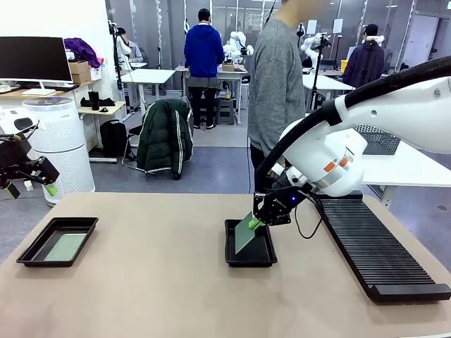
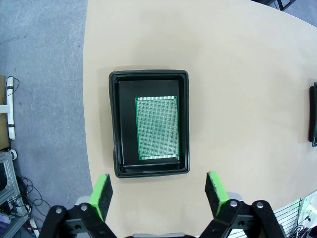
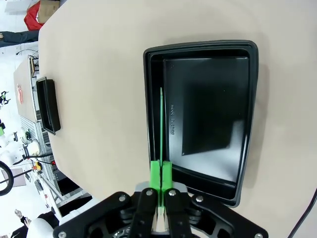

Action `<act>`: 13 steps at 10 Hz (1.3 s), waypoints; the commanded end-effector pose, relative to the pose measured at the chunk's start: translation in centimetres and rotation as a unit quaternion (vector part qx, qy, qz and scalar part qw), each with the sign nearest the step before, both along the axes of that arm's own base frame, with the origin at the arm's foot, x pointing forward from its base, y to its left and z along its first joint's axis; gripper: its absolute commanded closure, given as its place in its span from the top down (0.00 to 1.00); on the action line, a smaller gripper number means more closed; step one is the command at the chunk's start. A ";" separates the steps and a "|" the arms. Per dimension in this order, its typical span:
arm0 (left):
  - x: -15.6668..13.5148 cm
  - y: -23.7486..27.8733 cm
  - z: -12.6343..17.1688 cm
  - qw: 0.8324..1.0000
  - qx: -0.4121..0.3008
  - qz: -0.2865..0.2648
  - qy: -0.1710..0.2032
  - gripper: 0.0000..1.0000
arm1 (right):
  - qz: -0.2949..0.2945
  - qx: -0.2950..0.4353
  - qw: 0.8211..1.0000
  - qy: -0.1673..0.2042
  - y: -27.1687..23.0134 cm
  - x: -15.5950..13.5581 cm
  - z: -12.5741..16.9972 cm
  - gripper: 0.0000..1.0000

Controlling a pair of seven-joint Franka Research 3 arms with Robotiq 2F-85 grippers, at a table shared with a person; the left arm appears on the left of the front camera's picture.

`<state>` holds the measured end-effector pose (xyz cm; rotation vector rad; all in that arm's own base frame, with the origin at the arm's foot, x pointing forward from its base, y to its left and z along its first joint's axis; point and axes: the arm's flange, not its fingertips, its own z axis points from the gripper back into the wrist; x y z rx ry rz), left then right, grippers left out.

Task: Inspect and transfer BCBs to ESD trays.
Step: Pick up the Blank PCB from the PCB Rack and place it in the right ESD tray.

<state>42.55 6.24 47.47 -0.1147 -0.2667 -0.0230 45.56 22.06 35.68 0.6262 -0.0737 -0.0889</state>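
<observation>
My right gripper (image 1: 255, 224) (image 3: 161, 171) is shut on the upper edge of a green BCB (image 1: 245, 233) (image 3: 161, 124), which hangs tilted over the middle ESD tray (image 1: 251, 255) (image 3: 208, 106), its lower edge at or near the tray's floor. In the right wrist view that board shows edge-on as a thin green line. A second BCB (image 2: 157, 127) (image 1: 65, 246) lies flat in the left ESD tray (image 1: 57, 241) (image 2: 148, 79). High above the table's left end, my left gripper (image 1: 32, 184) (image 2: 158, 193) stands open with nothing between its fingers.
A long black ribbed rack (image 1: 377, 246) lies along the table's right side. A person in a grey sweater (image 1: 275, 77) stands at the far edge behind the middle tray. Bare table surface (image 1: 155, 282) lies between the two trays.
</observation>
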 end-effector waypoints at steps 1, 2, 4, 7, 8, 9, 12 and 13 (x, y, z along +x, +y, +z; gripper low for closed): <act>0.0 0.1 -0.2 1.000 0.004 0.001 -0.002 1.00 | -0.005 -0.009 1.000 -0.006 1.1 0.7 -0.8 0.01; 0.0 0.1 -0.2 1.000 0.004 0.001 -0.002 1.00 | -0.002 -0.011 1.000 -0.002 1.4 1.0 -1.2 0.01; 0.0 0.1 -0.2 1.000 0.004 0.001 -0.002 1.00 | -0.008 -0.019 1.000 0.001 1.7 1.2 -1.8 0.01; 0.0 0.1 -0.2 1.000 0.004 0.001 -0.002 1.00 | -0.012 -0.031 0.999 0.008 1.7 1.3 -2.5 0.01; 0.0 0.1 -0.2 1.000 0.004 0.001 -0.002 1.00 | -0.011 -0.032 0.999 0.010 1.6 1.3 -2.5 0.01; 0.0 0.1 -0.2 1.000 0.004 0.001 -0.002 1.00 | -0.014 -0.035 0.999 0.013 1.6 1.3 -2.5 0.16; 0.0 0.1 -0.2 1.000 0.004 0.001 -0.002 1.00 | -0.011 -0.054 0.998 0.022 1.4 1.5 -2.3 0.40; 0.0 0.1 -0.2 1.000 0.004 0.001 -0.002 1.00 | -0.008 -0.061 0.998 0.023 1.5 1.5 -2.1 0.54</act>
